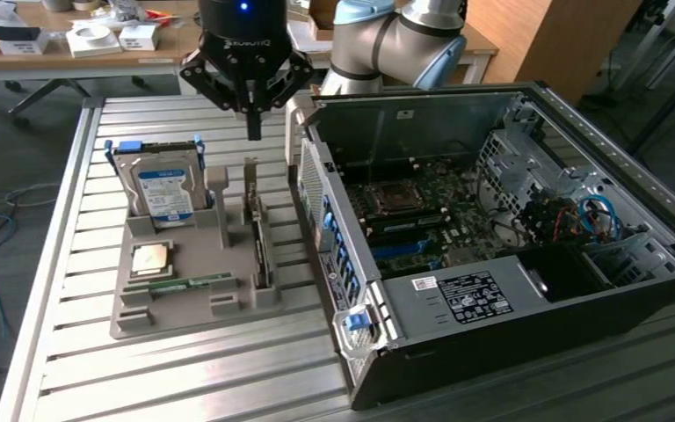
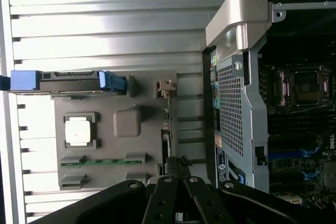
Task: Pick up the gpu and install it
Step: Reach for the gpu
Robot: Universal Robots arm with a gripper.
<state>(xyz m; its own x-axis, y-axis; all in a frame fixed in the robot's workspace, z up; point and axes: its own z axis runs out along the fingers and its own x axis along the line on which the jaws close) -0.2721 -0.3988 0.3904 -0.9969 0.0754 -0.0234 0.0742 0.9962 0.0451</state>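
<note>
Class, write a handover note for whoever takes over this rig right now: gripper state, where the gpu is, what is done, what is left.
Gripper: shut and empty, hanging above the tray near the gpu, not touching it.
Gpu: standing on edge in the tray, beside the open case.
Done: nothing that shows.
Left: the gpu is not yet picked up and not yet installed in the case.

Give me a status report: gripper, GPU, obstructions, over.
Gripper shut, empty, hovering over the gpu. It stands on edge in the tray, untouched. Nothing between them.
</note>
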